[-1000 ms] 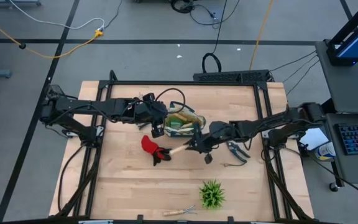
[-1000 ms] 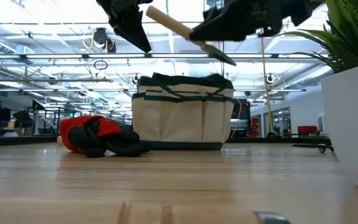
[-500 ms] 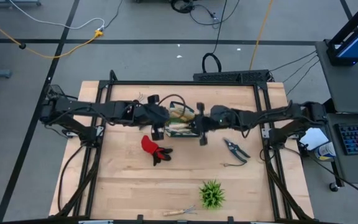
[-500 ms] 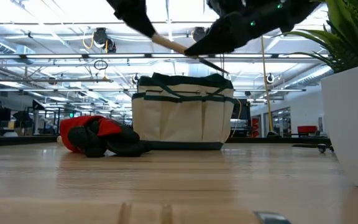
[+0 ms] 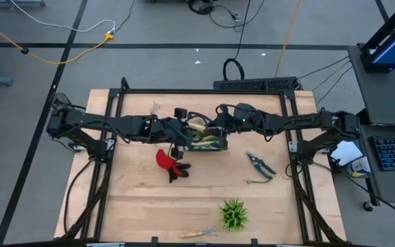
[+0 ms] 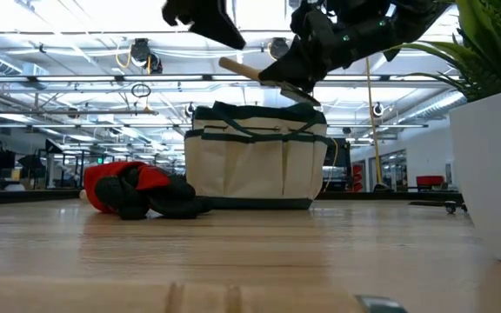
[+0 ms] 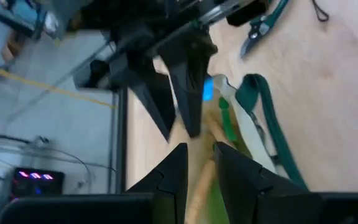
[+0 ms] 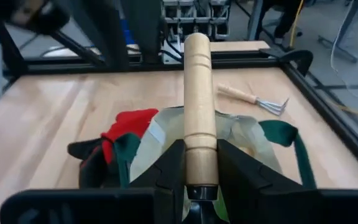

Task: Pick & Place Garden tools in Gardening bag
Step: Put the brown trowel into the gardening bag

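Note:
A wooden-handled trowel [image 5: 199,125] hangs over the cream gardening bag [image 5: 208,142] with my right gripper [image 8: 199,155] shut on it. Its handle [image 6: 249,71] points toward the table's left, and its blade [image 6: 299,91] hangs just above the bag's top [image 6: 255,109]. My left gripper [image 7: 201,149] hovers open by the bag's left end, a little above the handle's free end, touching nothing. The red-and-black glove [image 5: 170,163] lies on the table near the bag. Pruning shears [image 5: 259,163] lie to the right. One rake [image 5: 155,108] lies far left, another [image 5: 197,234] near the front edge. My right gripper pinches the trowel's wooden handle at its blade end [image 8: 199,146] between its two fingers [image 8: 169,165]. The fingers come nearly level from the table's right and lie along the handle. The trowel is lifted clear, its free handle end [image 8: 197,40] slightly higher than the blade.
A green spiky plant [image 5: 234,214] in a white pot [image 6: 494,165] stands near the front right. The bag's green strap [image 7: 260,118] hangs over its side. The table's black frame [image 5: 204,91] runs along the far edge.
My right gripper has carried the trowel from above the glove toward the table's far edge, over the bag, and has rolled. The trowel has swung from slanting moderately to slanting a little less, handle toward the left. My left gripper has rolled and shifted slightly beside the bag.

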